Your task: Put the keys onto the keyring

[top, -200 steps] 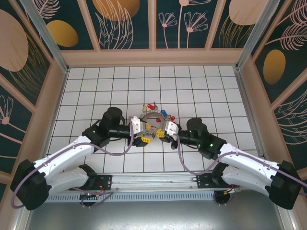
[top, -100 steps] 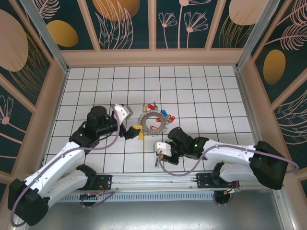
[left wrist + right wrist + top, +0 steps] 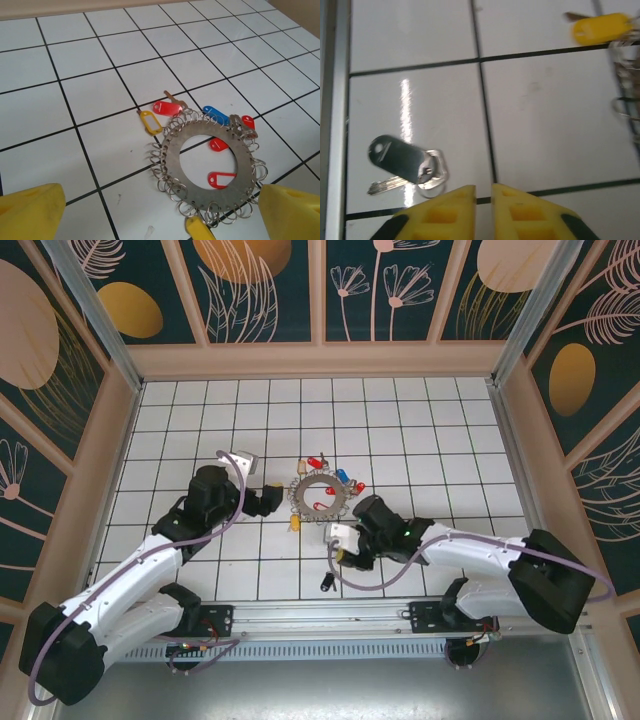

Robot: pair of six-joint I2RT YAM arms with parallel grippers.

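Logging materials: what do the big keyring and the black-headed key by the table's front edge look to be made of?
The keyring looks like flat sheet metal with a dull, matte brownish-grey finish. Small shiny wire split rings line its rim. The black-headed key has a dark, smooth head, probably plastic, with a faint glint. Its blade and ring are silvery, bright metal.

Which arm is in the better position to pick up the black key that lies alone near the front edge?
Right, I would say. The right gripper hangs close beside the black key, its fingers nearly together. The left gripper is open and faces the keyring, farther from that key.
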